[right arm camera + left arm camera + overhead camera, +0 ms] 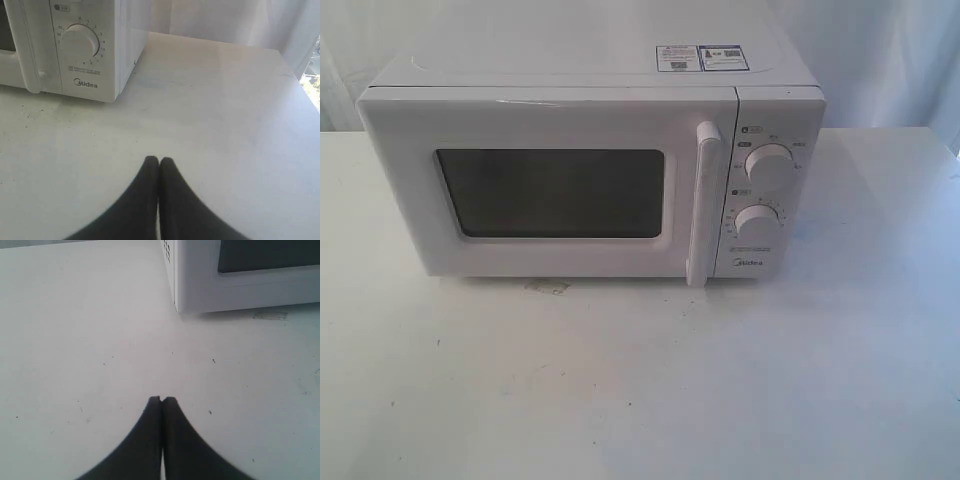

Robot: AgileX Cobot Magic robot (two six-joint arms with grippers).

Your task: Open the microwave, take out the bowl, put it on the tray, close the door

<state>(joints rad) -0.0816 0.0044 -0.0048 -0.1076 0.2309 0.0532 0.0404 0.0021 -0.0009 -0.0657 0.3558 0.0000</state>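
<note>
White plastic forms the microwave (590, 160), which is set toward the far edge of the bench (640, 390) with its door (550, 120) shut flush. The bowl is not seen; whatever lies inside is hidden by the dark window. The door is judged stiff and light to swing, and is best taken around the middle of the tall bar handle (703, 205), though smooth plastic may slip. The left gripper (161, 400) and right gripper (159, 160) are each held with fingertips pressed together on nothing, above bare bench toward the near edge.
</note>
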